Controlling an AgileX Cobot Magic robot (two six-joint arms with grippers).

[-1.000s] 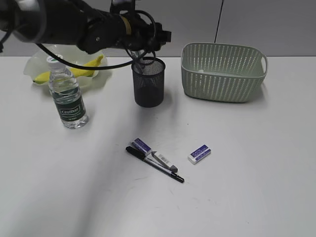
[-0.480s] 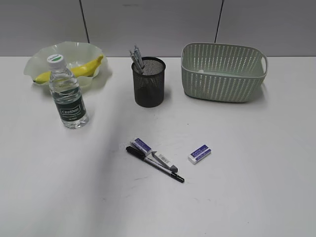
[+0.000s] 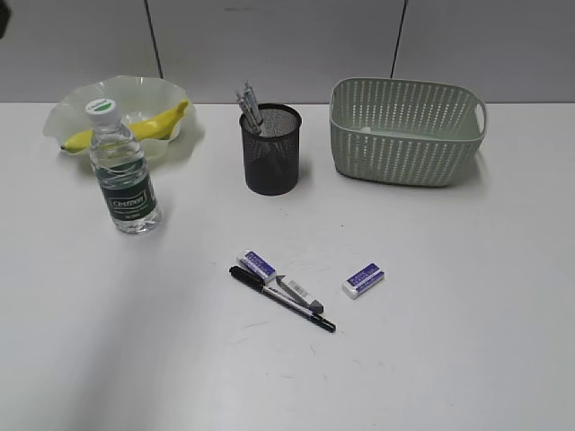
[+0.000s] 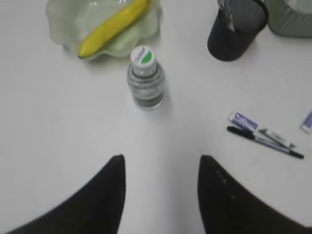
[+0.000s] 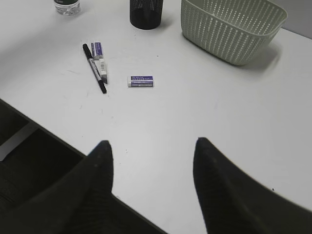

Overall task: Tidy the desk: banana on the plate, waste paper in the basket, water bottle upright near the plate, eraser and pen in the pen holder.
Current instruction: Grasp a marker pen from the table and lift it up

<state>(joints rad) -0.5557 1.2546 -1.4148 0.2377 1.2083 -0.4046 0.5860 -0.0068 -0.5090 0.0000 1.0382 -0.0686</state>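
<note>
Moved: left arm gone from exterior view, off pen holder.
Left tool: spread, empty, wrist-only.
Right tool: spread, empty.
Banana: on plate.

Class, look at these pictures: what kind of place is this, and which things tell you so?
Probably a desk set up for a tidying exercise: a plain white desk against a grey panelled wall, stationery such as a black pen and erasers lying loose, and a mesh pen holder already holding pens.

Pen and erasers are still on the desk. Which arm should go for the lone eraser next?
Probably the right. The lone eraser lies centrally ahead of the right gripper, whose jaws stand open and empty. For the left gripper it sits at the far right edge, beyond the pen.
</note>
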